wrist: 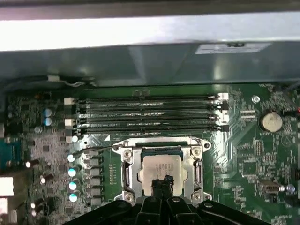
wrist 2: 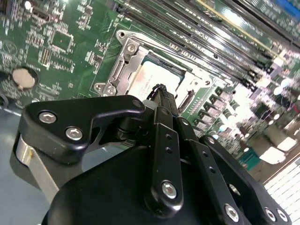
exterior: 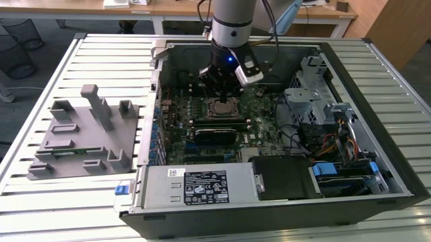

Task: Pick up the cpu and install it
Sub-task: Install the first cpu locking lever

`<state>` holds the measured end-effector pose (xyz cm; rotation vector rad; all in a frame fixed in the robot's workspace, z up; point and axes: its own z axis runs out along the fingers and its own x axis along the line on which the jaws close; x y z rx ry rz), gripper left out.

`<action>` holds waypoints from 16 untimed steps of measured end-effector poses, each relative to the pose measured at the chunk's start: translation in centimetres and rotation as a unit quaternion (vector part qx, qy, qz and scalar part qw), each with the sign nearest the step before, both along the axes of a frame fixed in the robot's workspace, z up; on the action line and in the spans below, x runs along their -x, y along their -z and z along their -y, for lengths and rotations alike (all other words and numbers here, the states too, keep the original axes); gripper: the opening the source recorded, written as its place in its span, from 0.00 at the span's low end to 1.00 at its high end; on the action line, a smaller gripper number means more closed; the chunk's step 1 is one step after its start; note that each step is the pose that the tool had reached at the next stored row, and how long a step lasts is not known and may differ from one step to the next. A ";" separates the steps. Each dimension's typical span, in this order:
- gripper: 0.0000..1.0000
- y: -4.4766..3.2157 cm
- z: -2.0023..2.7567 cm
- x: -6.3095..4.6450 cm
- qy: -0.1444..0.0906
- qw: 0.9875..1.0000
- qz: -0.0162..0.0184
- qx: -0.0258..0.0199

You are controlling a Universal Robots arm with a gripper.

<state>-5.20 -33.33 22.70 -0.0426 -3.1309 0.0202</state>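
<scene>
The cpu (wrist: 162,169) lies flat in the motherboard socket (wrist: 161,169), its silver-grey top facing up; it is square, so no long axis shows, and its edges run parallel to the socket's metal frame and to the memory slots (wrist: 149,113) just beyond it. In the exterior view the socket (exterior: 222,108) sits toward the far middle of the open computer case (exterior: 377,151), which rests on the slatted bench (exterior: 101,60); a grey fixture tray (exterior: 84,133) lies on the exterior view's left.

In both wrist views the black jaws hide the near part of the chip (wrist 2: 157,77) — their tips come together over its top, drawn nearly shut on a narrow dark tip; whether that tip touches the metal cannot be told. The gripper (wrist: 162,180) stands straight above the socket; in the exterior view the chip shows just below the gripper (exterior: 224,98), and the arm is cut off at the top edge.
</scene>
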 end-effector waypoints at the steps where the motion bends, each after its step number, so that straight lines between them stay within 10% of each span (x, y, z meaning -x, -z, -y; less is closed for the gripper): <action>1: 0.11 0.02 0.00 0.0 -0.009 1.000 0.000 0.000; 8: 0.11 0.11 0.00 0.5 -0.052 0.999 0.000 -0.001; 16: 0.11 -0.54 0.00 2.4 -0.052 0.998 0.001 -0.020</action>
